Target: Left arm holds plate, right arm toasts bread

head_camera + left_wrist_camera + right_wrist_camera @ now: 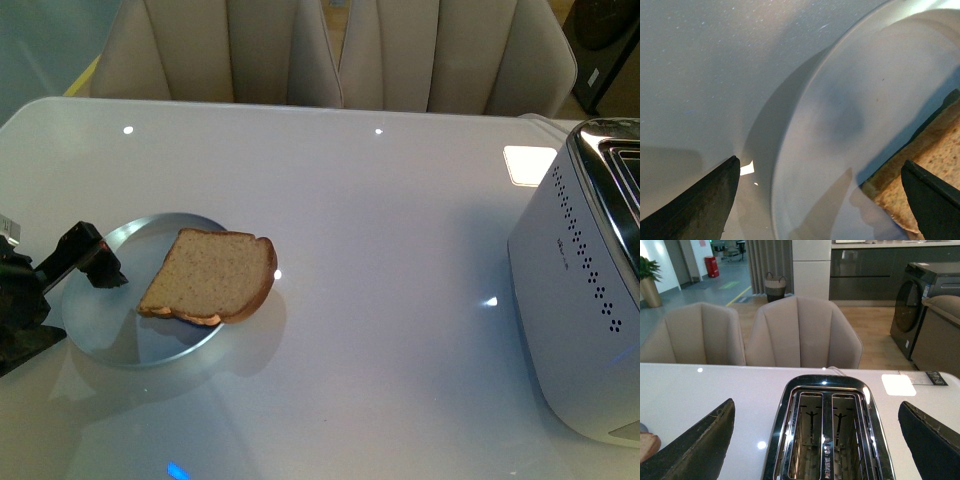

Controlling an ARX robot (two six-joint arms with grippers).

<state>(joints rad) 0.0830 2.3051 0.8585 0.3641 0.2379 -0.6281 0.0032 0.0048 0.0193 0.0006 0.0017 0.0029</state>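
A glossy white table (400, 250) fills the front view, with beige padded chairs (300, 50) pushed up to its far edge. The right wrist view shows a wood-floored room beyond them, with a dark washing machine (907, 305).

The bread (210, 275) lies flat on the plate (105, 320), which sits at the table's near left. The slice covers the plate's right part, and its rounded crust end juts out past the rim on that side.

The left gripper (820, 162) is at the plate's left edge with its jaws spread wide and nothing between them but the plate's rim. One finger (700, 200) is over bare table just outside the rim. The other finger (932, 197) reaches in over the plate, right by the edge of the bread. Whether either finger touches the plate cannot be told.

At the table's right edge, well apart from the plate, stands a silver two-slot toaster (570, 300). The right gripper (816, 405) hangs above it, jaws wide open and gripping nothing. Both slots, with the wire racks inside, show between its two dark fingers.
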